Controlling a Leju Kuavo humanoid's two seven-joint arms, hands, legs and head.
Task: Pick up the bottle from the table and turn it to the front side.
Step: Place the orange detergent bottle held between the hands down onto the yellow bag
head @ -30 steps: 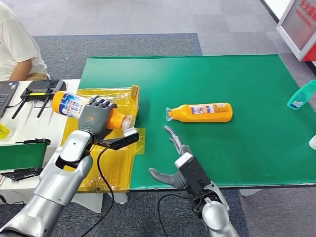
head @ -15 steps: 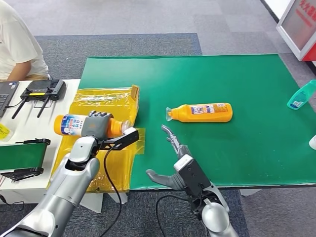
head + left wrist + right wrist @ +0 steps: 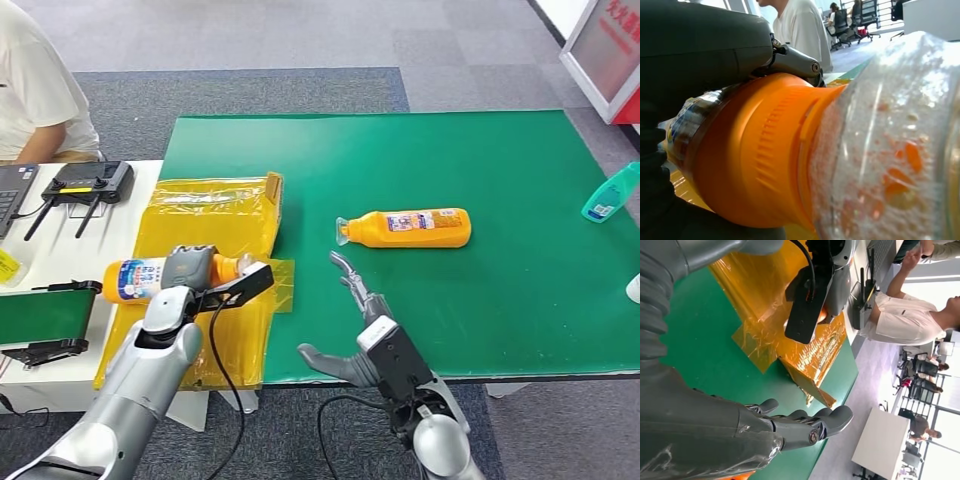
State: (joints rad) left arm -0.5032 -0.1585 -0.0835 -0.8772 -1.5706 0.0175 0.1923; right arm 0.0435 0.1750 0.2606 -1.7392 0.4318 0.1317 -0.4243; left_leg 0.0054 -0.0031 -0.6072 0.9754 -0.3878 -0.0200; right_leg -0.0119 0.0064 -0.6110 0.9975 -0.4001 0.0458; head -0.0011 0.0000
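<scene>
My left hand (image 3: pixel 186 270) grips an orange bottle (image 3: pixel 140 277) with a blue and white label, lying sideways low over the yellow sheet (image 3: pixel 211 215). Its clear cap (image 3: pixel 247 263) points toward the green mat. In the left wrist view the same bottle (image 3: pixel 757 150) looms close, its clear cap (image 3: pixel 889 145) nearest the camera. A second orange bottle (image 3: pixel 411 228) lies on its side on the green mat (image 3: pixel 490 170), cap toward my left. My right hand (image 3: pixel 355 325) hovers open near the mat's front edge, short of that bottle, its fingers (image 3: pixel 806 422) spread.
A person in a white shirt (image 3: pixel 34 95) sits at the far left by a white table (image 3: pixel 45 250) with a black router (image 3: pixel 87 183) and a laptop. A teal bottle (image 3: pixel 610 192) lies at the mat's right edge. A small conveyor (image 3: pixel 45 315) sits beside my left arm.
My left hand has lowered the gripped bottle toward me and down onto the yellow sheet. My right hand has barely shifted.
</scene>
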